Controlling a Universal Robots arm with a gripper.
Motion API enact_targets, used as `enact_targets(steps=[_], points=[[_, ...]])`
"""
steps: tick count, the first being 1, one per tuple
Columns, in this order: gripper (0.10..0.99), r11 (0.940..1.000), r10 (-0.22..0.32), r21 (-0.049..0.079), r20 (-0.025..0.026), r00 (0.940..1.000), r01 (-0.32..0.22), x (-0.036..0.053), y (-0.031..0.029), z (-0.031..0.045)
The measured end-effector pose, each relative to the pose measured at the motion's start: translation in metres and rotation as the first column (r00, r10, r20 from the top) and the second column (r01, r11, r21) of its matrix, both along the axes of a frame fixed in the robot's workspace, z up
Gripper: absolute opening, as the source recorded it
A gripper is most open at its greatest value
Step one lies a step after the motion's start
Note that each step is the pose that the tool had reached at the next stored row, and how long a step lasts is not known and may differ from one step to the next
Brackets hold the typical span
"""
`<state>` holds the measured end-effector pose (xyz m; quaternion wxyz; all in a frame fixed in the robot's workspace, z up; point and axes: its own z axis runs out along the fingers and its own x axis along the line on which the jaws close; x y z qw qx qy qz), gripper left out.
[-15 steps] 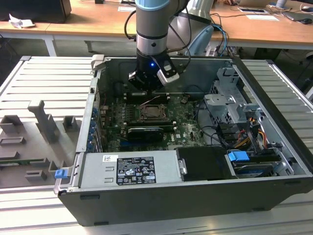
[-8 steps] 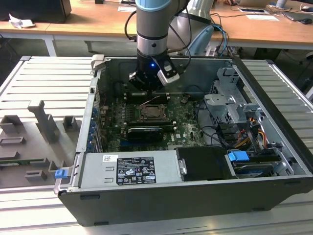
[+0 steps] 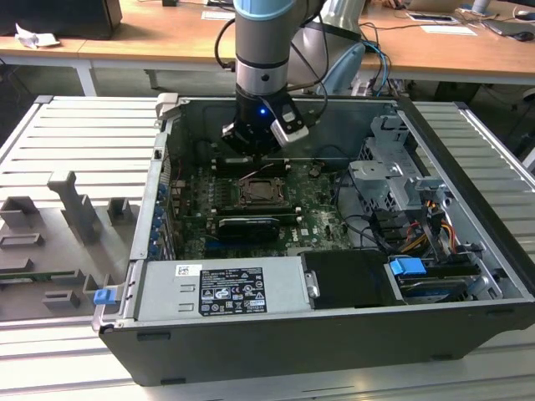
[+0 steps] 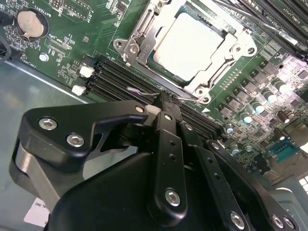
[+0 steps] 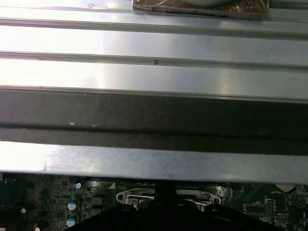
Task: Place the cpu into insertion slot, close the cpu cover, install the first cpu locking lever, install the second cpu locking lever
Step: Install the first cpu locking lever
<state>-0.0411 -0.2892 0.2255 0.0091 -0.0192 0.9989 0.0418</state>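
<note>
Hand (image 4: 166, 103) points straight down beside the cpu cover (image 4: 144, 43), fingers pressed together on a thin wire lever (image 4: 142, 90).

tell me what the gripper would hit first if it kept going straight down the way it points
Probably the thin wire lever and the black memory slots beside the cpu cover; the gripper sits just above them, though depth is unclear.

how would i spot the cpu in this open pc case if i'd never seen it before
Start at the open computer case and find the green motherboard on its floor. Near the board's middle, just below the gripper, sits a silvery metal frame, the cpu cover. The cpu is the flat pale square showing through that frame's cut-out, unlike the long black memory slots beside it.
</note>
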Motion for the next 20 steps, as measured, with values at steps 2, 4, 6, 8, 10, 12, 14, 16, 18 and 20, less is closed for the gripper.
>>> enact_targets(steps=[2, 4, 6, 8, 10, 12, 14, 16, 18, 20], points=[[0.106, 1.0, 0.0, 0.0, 0.0, 1.0, 0.0, 0.0002, 0.0, -0.0001], [0.106, 1.0, 0.0, 0.0, 0.0, 1.0, 0.0, 0.0006, 0.0, -0.0002], [0.106, 1.0, 0.0, 0.0, 0.0, 1.0, 0.0, 0.001, 0.0, -0.0003], [0.106, 1.0, 0.0, 0.0, 0.0001, 1.0, 0.0, 0.0014, 0.0, -0.0004], [0.106, 1.0, 0.0, 0.0, 0.0001, 1.0, 0.0, 0.0017, 0.0, -0.0004], [0.106, 1.0, 0.0, 0.0, 0.0, 1.0, 0.0, 0.002, 0.0, -0.0005], [0.106, 1.0, 0.0, 0.0, 0.0, 1.0, 0.0, 0.0022, 0.0, -0.0005], [0.106, 1.0, 0.0, 0.0, 0.0, 1.0, 0.0, 0.0024, 0.0, -0.0006], [0.106, 1.0, 0.0, 0.0, 0.0, 1.0, 0.0, 0.0025, 0.0, -0.0006], [0.106, 1.0, 0.0, 0.0, 0.0001, 1.0, 0.0, 0.0029, 0.0, -0.0007]])
